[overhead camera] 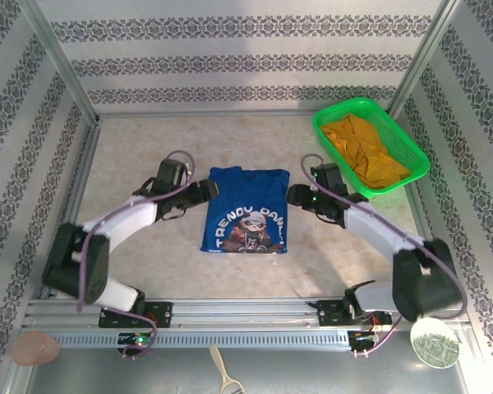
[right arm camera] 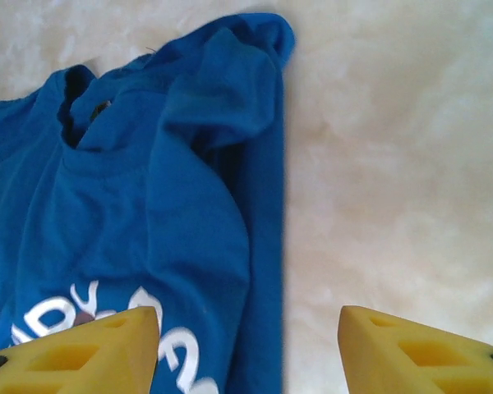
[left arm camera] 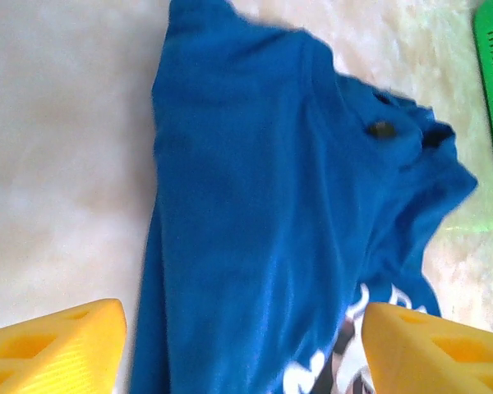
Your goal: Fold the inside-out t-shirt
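Centrally in the top view, the inside-out t-shirt [overhead camera: 248, 209] lies as a blue rectangle on the table [overhead camera: 148, 156], the left gripper [overhead camera: 207, 191] at its upper left edge and the right gripper [overhead camera: 296, 195] at its upper right, both spread wide, holding nothing.

Left claw [overhead camera: 207, 191] and right claw [overhead camera: 296, 195] low, tips toward each other, both jaws apart, nothing gripped.

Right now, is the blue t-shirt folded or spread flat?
Folded, at least partly: the t-shirt lies as a narrow rectangle, sleeves folded inward.
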Controlling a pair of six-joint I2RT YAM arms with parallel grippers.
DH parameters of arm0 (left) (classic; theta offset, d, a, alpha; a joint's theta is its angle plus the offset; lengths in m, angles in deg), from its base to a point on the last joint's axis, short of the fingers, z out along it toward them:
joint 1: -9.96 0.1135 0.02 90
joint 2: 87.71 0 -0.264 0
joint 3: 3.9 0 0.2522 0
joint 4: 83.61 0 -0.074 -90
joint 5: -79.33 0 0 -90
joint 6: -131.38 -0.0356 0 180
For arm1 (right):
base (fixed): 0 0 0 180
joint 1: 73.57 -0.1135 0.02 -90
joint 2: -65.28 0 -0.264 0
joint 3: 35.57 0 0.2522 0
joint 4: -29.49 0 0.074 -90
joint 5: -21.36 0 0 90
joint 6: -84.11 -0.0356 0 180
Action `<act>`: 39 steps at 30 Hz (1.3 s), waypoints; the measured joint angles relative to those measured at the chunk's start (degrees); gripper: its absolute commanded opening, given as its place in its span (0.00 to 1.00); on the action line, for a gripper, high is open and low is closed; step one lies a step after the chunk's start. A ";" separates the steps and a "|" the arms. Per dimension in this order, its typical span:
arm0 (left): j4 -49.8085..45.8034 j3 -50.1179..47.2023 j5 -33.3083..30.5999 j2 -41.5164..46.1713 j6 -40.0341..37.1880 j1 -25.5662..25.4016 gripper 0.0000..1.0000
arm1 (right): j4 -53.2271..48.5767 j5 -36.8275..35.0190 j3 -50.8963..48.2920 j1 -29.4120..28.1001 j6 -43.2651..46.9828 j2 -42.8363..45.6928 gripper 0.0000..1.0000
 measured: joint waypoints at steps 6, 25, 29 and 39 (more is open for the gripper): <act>-0.70 14.29 2.19 -16.20 -4.48 2.23 0.72 | 0.52 2.23 11.45 0.24 1.14 -15.15 0.60; -0.55 20.41 5.97 -26.36 -5.35 2.47 0.34 | 1.20 7.13 24.39 2.71 -5.49 -32.15 0.20; 0.07 20.55 6.71 -26.36 -5.05 2.56 0.06 | 1.33 7.41 24.48 2.86 -5.55 -32.17 0.00; 4.59 20.37 7.06 -26.36 -3.48 3.13 0.00 | 5.16 7.32 23.89 2.95 -0.55 -25.49 0.00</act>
